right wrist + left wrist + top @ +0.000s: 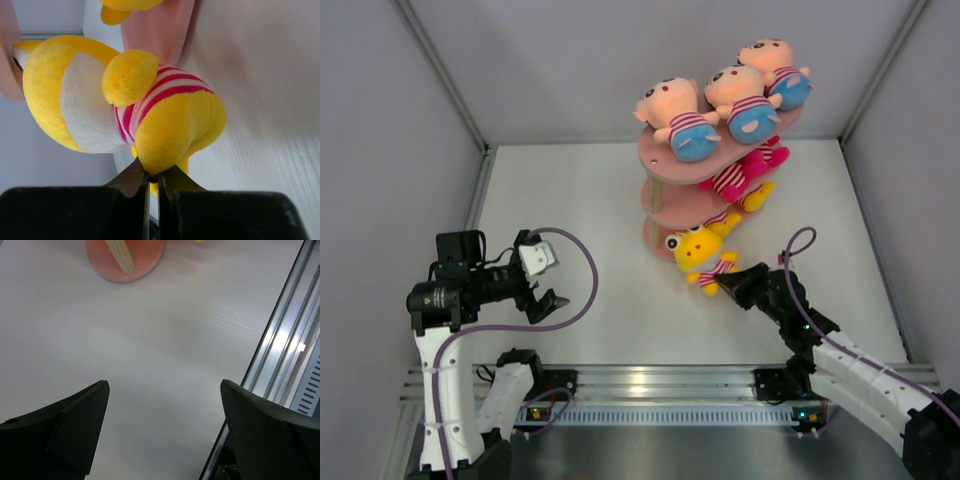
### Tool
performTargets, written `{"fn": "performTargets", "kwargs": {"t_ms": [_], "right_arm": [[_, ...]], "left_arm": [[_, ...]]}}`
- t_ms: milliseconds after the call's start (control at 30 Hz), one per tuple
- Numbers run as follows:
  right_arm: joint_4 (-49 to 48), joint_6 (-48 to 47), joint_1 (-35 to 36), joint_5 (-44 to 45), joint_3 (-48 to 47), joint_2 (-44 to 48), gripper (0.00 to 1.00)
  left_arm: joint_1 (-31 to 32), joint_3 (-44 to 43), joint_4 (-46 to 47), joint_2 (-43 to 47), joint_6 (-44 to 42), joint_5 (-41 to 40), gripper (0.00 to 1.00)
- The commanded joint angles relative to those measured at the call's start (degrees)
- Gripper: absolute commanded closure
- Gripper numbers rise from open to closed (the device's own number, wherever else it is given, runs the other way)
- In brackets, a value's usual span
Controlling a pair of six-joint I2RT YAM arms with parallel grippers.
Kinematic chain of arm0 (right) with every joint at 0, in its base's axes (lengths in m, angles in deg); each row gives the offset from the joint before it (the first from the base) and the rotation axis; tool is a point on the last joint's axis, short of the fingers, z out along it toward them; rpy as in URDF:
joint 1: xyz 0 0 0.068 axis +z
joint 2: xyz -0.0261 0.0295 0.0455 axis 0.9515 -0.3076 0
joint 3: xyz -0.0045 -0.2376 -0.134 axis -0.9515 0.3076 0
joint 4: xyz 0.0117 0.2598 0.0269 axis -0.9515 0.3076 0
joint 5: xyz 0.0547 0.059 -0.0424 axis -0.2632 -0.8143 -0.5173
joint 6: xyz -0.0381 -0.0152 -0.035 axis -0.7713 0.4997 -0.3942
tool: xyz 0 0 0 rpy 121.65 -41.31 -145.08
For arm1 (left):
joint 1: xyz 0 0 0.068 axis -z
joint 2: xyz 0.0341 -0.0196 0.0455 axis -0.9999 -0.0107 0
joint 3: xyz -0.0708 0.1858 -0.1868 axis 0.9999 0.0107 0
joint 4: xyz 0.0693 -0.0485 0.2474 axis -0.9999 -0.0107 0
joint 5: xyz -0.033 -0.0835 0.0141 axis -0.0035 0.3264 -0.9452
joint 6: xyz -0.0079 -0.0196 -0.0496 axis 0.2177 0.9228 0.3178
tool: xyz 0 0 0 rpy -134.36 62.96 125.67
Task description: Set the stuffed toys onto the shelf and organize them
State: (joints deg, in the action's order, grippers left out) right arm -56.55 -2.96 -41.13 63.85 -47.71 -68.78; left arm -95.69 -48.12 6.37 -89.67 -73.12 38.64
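The pink three-tier shelf stands at the back middle. Three peach-faced dolls with blue shorts lie on its top board. Magenta-limbed dolls lie on the middle tier and yellow ones on the bottom tier. My right gripper is shut on the leg of a yellow doll in a striped shirt, held just in front of the shelf's lower boards; it fills the right wrist view. My left gripper is open and empty over the table at the left, with the shelf's base ahead of it.
Grey enclosure walls stand at the left, back and right. A metal rail runs along the table's near edge and shows in the left wrist view.
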Motion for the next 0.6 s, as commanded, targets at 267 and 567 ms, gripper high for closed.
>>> {"fn": "performTargets", "kwargs": {"t_ms": [267, 567], "right_arm": [[-11.35, 1.72, 4.89, 7.42, -11.88, -14.09, 1.0], [-14.7, 1.37, 5.51, 10.23, -16.01, -24.29, 1.0]], "left_arm": [[-0.02, -0.04, -6.97, 0.17, -1.24, 1.91, 0.01], [-0.02, 0.57, -7.06, 1.05, -1.06, 0.42, 0.01]]}}
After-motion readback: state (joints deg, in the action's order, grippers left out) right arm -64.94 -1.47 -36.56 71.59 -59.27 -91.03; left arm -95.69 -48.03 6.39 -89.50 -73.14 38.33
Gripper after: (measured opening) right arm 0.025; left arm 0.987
